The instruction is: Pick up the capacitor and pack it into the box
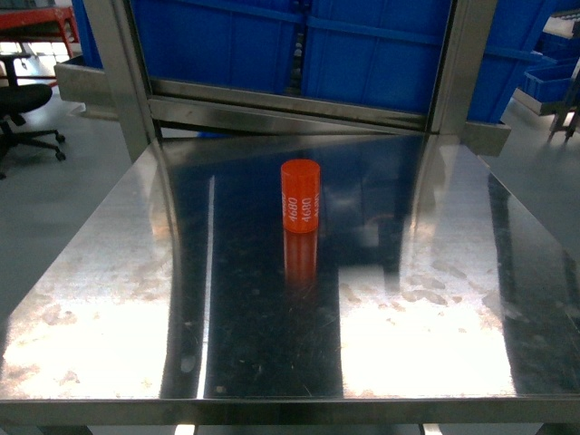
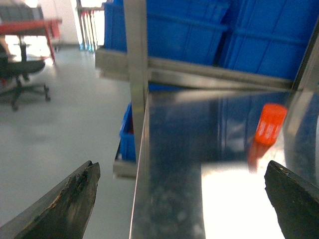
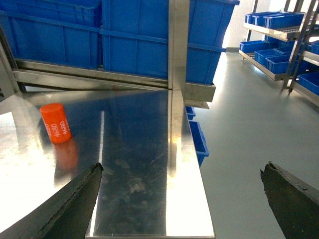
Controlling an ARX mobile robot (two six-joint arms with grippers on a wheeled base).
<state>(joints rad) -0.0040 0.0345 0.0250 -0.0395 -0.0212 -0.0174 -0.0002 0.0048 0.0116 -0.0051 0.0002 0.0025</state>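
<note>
An orange cylindrical capacitor (image 1: 300, 195) marked 4680 stands upright near the middle of the shiny steel table (image 1: 127, 299). It also shows as a blurred orange shape, the capacitor (image 2: 270, 123), at the right of the left wrist view, and as the capacitor (image 3: 55, 123) at the left of the right wrist view. My left gripper (image 2: 182, 196) is open over the table's left edge, well short of the capacitor. My right gripper (image 3: 182, 199) is open over the table's right edge, nothing between its fingers. Neither gripper appears in the head view. The box is out of view.
Large blue bins (image 1: 362, 50) sit on a steel shelf behind the table, between upright steel posts (image 1: 453, 63). A blue crate (image 3: 198, 142) lies below the table's right side. An office chair (image 1: 23, 109) stands on the grey floor at left; shelving with blue bins (image 3: 279, 30) at far right.
</note>
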